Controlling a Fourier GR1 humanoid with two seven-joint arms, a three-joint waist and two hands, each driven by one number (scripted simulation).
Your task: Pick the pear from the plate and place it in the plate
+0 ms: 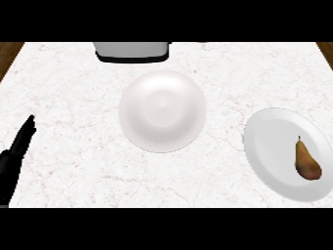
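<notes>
Far left, near the lower edge: left hand (9, 158) resting edge-on over the marble surface (68, 97), fingers straight and pointing up, holding nothing. No right hand anywhere in view, so no telling how its fingers stand. Toward the middle: bare white plate (162, 110), presumably the target, with nothing on it. Behind it, at the far edge: a grey and black container (131, 51), cut off by the view and not identifiable. To the right: second white plate (290, 154), carrying the pear (306, 162), lying on its side with the stem toward the far edge, set on the right-hand part of that plate close to the rim. Nothing grasped yet; whole task probably ahead. Likely trouble: a rounded, tapering fruit lying flat, apt to roll or skid across the smooth plate if nudged from one side before being enclosed, perhaps over the nearby rim onto the surface. Also a risk of fingers catching the rim and tipping or shifting the plate. On release, a chance of rolling off the shallow middle plate if let go off-centre or from height.
</notes>
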